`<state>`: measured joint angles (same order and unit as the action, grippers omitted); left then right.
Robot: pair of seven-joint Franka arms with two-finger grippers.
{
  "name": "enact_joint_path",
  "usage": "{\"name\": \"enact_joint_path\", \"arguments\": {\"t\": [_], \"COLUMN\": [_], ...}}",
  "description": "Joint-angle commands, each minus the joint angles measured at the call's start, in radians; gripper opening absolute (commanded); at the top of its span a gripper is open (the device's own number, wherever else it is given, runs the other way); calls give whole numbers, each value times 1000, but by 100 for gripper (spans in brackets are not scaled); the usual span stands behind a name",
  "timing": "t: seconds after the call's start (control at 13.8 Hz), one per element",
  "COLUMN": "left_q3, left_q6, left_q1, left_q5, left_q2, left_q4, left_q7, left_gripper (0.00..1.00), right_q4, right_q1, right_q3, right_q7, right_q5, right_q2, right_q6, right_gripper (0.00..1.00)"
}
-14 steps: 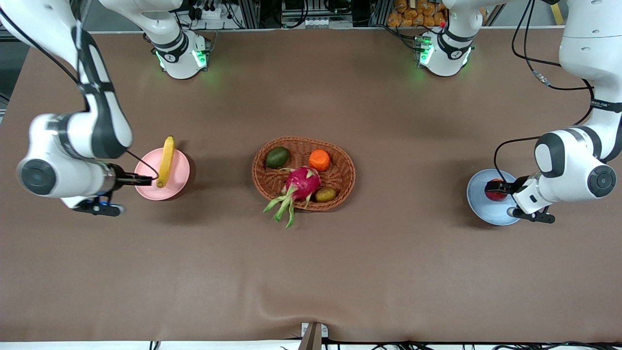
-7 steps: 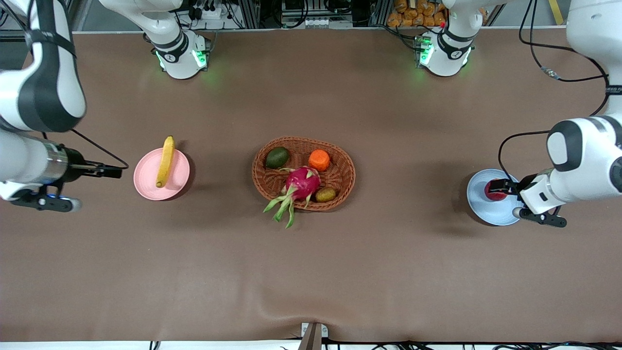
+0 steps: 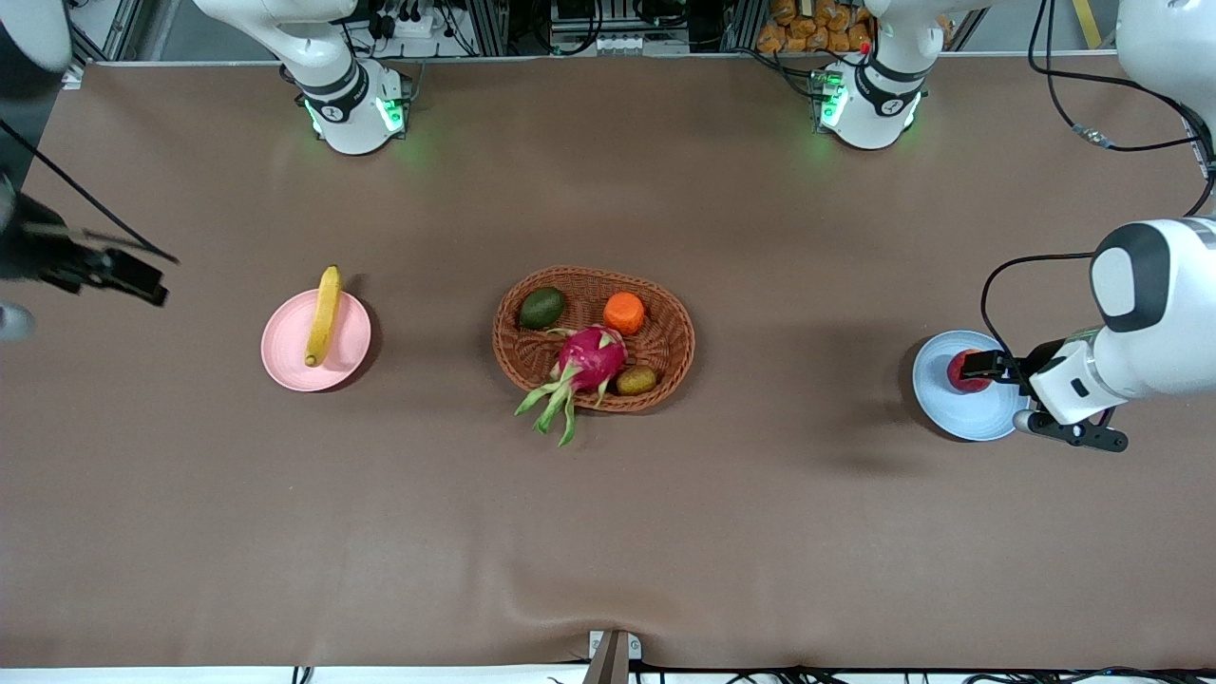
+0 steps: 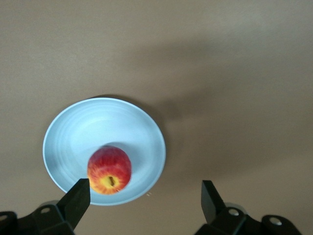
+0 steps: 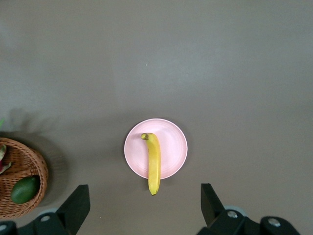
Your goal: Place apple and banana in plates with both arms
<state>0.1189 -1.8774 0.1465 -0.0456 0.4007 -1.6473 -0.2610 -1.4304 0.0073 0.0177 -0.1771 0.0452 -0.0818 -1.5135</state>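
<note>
Left claw (image 3: pixel 978 366) spread wide, right claw (image 3: pixel 133 275) raised, agape

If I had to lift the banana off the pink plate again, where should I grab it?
Grip the banana at its middle, from straight above, fingers across its narrow width. It lies flat along the pink plate, one end overhanging the rim, so the middle probably balances best.

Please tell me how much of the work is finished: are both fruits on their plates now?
Done: the banana lies on the pink plate, one end over the rim, and the apple sits in the blue plate. In hand: nothing; the right end effector and the left end effector are open and empty. Left: apparently nothing.
</note>
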Motion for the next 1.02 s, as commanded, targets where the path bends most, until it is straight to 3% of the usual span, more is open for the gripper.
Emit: {"name": "enact_joint_path", "arguments": {"t": [0.0,0.22,0.51,0.65,0.95], "left_q3": [18,8,-65,-70,-70], "left_q6": [83,95,96,100,181], "left_q1": [-16,-22,-53,-70,-119], "left_q5": [-8,4,-10,-10,-11], "left_q2": [-54,-66,-101,-131,-215], "left_q4": [35,75,89,89,83], "left_q7": [68,45,52,58,213], "left_gripper": [100,100,100,100,100], "right_q4": [-160,-166,-241,-262,-266], "right_q1": [-4,-4,-6,-7,-4], "right_q3": [4,2,-1,-4,-1], "right_q7": [5,7,60,117,128], "right_q5": [-16,-21,-59,-77,-77], "right_q2": [166,224,283,303,304], "right_q6": [-50,10,-17,-22,-2], "right_gripper": [100,100,100,100,100]}}
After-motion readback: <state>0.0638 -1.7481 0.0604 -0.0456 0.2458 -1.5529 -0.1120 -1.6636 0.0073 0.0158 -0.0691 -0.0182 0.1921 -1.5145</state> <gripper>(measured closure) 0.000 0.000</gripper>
